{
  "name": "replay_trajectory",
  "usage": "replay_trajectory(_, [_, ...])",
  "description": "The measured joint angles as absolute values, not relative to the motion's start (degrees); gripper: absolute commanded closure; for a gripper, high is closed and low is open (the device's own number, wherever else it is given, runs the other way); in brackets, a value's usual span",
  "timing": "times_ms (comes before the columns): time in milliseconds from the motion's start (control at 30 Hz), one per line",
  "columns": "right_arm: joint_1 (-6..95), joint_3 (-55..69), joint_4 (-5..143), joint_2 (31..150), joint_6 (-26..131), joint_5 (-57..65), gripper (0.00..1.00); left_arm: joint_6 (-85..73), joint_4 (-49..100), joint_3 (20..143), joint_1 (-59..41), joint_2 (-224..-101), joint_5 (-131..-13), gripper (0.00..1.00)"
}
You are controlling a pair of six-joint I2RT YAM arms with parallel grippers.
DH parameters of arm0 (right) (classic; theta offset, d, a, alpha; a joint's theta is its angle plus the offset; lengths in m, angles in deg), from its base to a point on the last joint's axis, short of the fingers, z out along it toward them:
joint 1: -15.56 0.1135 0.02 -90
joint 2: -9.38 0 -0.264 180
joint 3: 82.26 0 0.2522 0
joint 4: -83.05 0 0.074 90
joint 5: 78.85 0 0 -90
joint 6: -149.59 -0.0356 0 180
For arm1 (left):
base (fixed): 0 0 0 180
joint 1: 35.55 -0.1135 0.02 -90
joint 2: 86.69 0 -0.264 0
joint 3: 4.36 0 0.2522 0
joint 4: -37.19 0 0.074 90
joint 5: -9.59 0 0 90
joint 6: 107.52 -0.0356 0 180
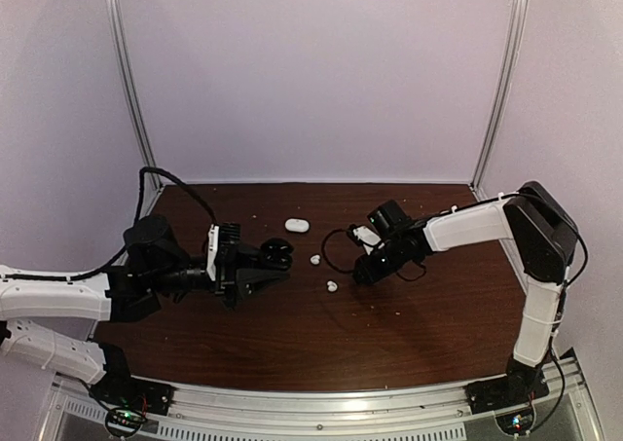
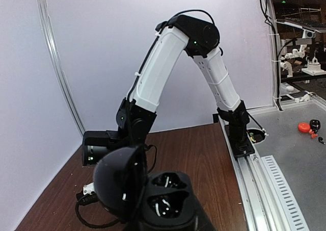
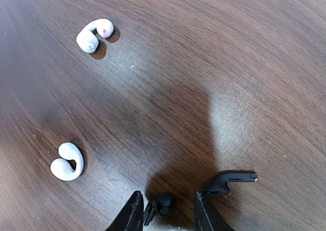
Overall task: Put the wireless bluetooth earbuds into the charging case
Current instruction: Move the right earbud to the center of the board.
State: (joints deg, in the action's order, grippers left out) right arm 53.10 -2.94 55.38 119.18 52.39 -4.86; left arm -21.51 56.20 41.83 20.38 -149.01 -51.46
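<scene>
My left gripper (image 1: 273,270) holds the black charging case (image 2: 165,200) open mid-counter (image 1: 292,344), so its wells are ready, while my right gripper (image 3: 168,215), fingers narrowly parted (not closed), straddles a small black earbud piece (image 3: 160,203); two white earbuds (image 3: 66,162) lie between both grippers.

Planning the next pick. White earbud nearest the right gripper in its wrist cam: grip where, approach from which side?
Likely straight down: the white earbud lies flat on the table, a curled C. Close the right gripper across the outsides of its two rounded lobes, its bulkiest parts, not into the notch between them.
</scene>
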Motion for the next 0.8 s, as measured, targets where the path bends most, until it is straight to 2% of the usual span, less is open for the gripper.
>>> replay_trajectory(300, [54.65, -3.55, 55.69, 119.11, 53.83, -6.22, 0.72, -26.32, 54.17, 40.97, 20.7, -145.8, -51.22, 0.98])
replay_trajectory(800, [63.59, -14.43, 54.92, 110.41, 55.66, -10.87, 0.74, -28.86, 50.26, 40.58, 20.81, -143.72, -50.78, 0.98])
